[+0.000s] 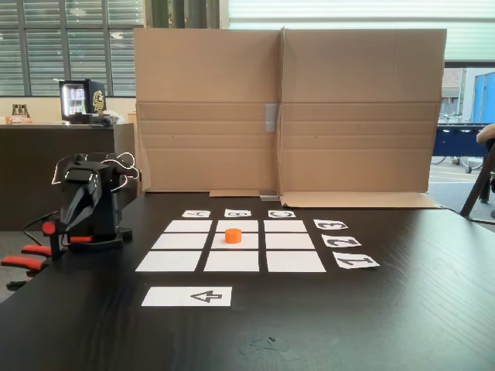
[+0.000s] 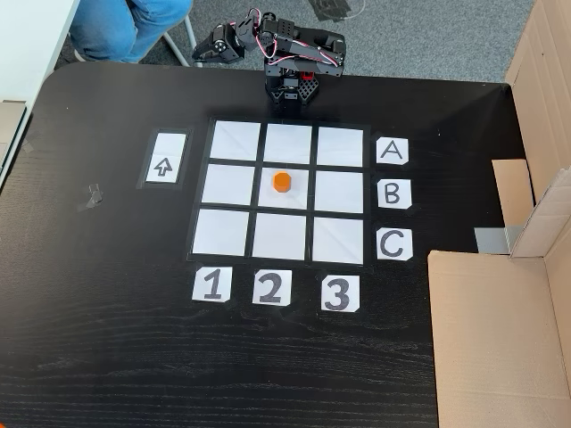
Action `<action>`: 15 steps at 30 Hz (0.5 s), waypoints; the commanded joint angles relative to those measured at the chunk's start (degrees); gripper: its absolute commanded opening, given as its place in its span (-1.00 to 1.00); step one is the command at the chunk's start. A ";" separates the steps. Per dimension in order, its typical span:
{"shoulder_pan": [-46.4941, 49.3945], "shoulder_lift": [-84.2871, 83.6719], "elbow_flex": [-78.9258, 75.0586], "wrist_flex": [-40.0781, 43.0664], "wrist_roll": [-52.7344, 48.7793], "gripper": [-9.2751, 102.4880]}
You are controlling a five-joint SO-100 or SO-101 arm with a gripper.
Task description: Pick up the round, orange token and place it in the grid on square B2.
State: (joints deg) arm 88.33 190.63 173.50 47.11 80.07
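On square B2: token, sitting centred, grid mid-counter.
Hand: folded at arm base, closed and empty.

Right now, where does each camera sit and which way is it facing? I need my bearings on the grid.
A fixed view: low at the table's edge, looking level across the grid toward a cardboard wall; the folded arm stands at left.
A fixed view: high above, looking down on the table; the arm sits at the top edge, a seated person's legs behind it.
Shared: both show the orange token resting on the centre cell, the letter and number cards, the arrow card and the arm.
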 commanded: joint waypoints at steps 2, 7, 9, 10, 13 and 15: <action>3.60 0.26 -0.26 -0.97 2.11 -0.85; 7.56 0.26 -0.26 -1.05 5.80 -0.85; 7.29 0.18 -0.26 -1.05 5.80 -0.85; 7.29 0.18 -0.26 -1.05 5.80 -0.85; 7.21 0.18 -0.26 -1.05 5.71 -0.85; 7.21 0.18 -0.26 -1.05 5.80 -0.85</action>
State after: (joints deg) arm 95.10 190.63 173.50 47.11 85.17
